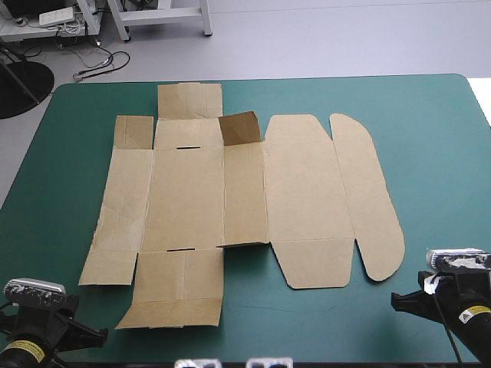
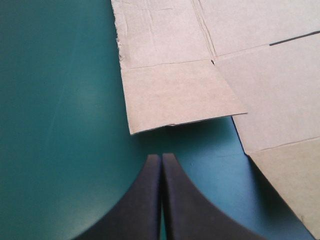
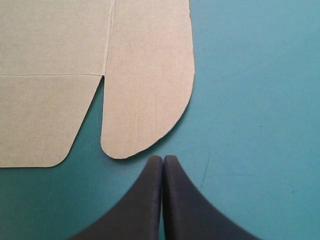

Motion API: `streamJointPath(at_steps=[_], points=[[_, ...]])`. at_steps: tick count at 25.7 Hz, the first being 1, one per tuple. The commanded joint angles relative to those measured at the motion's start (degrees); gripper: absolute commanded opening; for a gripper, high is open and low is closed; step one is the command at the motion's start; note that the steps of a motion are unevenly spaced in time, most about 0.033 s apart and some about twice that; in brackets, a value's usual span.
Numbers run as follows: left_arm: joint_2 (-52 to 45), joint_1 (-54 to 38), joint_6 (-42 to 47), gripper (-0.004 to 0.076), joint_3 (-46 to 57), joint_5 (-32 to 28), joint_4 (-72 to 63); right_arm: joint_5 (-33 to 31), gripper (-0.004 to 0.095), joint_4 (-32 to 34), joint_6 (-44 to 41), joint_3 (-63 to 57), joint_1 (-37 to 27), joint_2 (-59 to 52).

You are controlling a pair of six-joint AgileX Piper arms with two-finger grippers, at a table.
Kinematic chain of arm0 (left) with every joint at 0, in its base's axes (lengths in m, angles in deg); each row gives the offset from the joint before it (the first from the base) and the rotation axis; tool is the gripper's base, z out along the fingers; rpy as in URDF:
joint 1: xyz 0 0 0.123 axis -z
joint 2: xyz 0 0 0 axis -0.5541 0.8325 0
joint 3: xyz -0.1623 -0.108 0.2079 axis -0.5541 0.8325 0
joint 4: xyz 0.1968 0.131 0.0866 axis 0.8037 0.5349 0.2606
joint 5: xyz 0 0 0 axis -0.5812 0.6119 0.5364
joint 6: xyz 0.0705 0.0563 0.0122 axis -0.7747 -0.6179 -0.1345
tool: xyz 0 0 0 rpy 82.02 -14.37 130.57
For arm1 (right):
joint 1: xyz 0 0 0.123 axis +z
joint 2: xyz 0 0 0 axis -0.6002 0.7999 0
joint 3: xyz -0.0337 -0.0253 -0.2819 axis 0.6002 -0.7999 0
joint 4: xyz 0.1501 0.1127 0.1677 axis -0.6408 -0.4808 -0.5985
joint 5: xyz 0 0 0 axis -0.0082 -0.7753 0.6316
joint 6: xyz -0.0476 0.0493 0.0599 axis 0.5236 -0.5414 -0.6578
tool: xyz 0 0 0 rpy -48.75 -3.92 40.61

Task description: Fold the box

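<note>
The brown box (image 1: 230, 199) lies as a cut sheet spread flat on the teal-green table, with one small flap (image 1: 239, 127) near its far edge standing up. My left gripper (image 2: 161, 159) is shut over bare cover, just short of the sheet's near left corner flap (image 2: 175, 95). My right gripper (image 3: 163, 160) is also shut, its tip close to the rounded end of the sheet's rightmost flap (image 3: 147, 100). Neither gripper touches the board. In the high view both arms sit at the near corners, their fingers in sight.
Bare teal-green cover (image 1: 437, 153) lies right of the sheet and along the near edge (image 1: 322, 322). The table's far edge (image 1: 253, 79) runs just beyond the sheet's top flap.
</note>
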Motion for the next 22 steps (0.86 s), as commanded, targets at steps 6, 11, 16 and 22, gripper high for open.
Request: streamJointPath(at_steps=[6,11,16,22], points=[[0.8,0.3,0.3,-0.001,-1.3,-3.0,0.7,2.9,-0.0015,-0.6,0.0,1.6,0.0,0.4],[0.9,0.3,0.3,-0.001,-1.4,-3.1,0.8,2.9,-0.0015,-0.6,0.0,1.6,0.0,0.4],[1.7,0.3,2.0,-0.001,-6.7,-3.3,0.8,2.9,-0.0015,-0.6,0.0,1.6,0.0,0.4],[10.0,0.3,2.1,-0.001,-17.7,-1.4,0.8,2.9,-0.0015,-0.6,0.0,1.6,0.0,0.4]])
